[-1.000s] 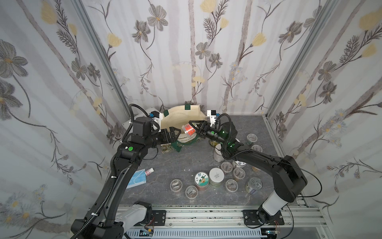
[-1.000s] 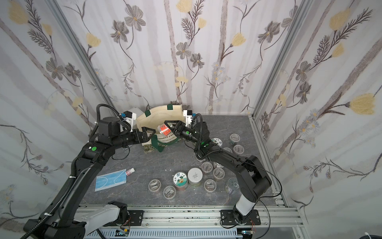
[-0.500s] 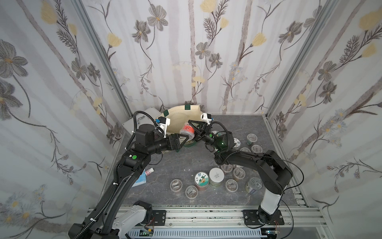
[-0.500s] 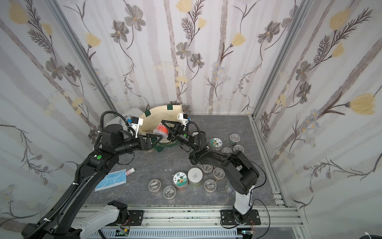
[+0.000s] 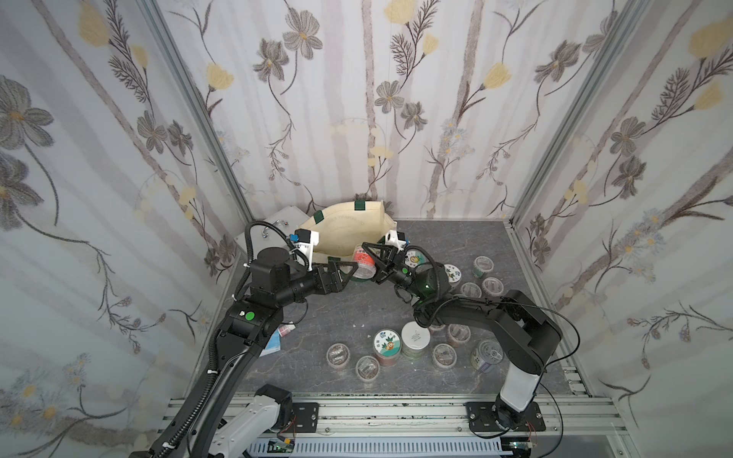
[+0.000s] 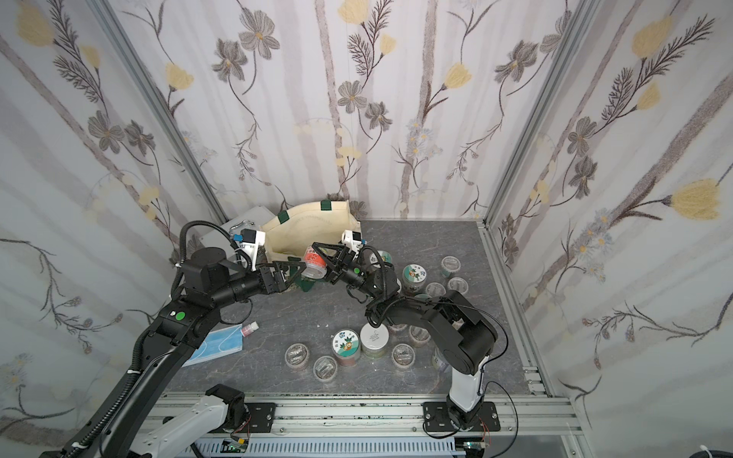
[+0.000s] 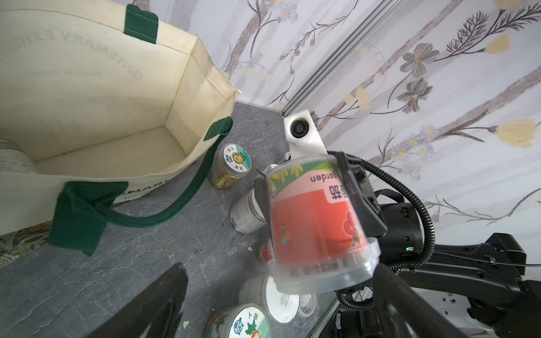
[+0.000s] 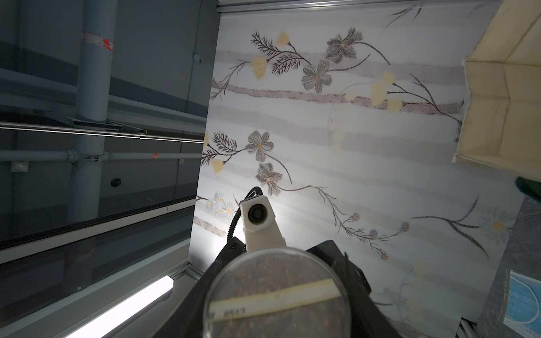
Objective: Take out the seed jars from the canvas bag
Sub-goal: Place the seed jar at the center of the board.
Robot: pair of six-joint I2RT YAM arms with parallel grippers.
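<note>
My right claw clamped the red-labelled seed jar, axis aimed left at my wide-open left claw, just outside the canvas bag.

Both top views look down from high at the whole table. The wrist views face each other closely, sharing the jar between them.

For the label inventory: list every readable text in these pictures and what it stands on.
"CENTENARY EXHI…", faint on the canvas bag wall.
"garden", upside down on the red-labelled seed jar in the right gripper.
"日上" on the sunflower-lid jar.
White-lid jar print and the paper slip: too blurred to read.
</note>
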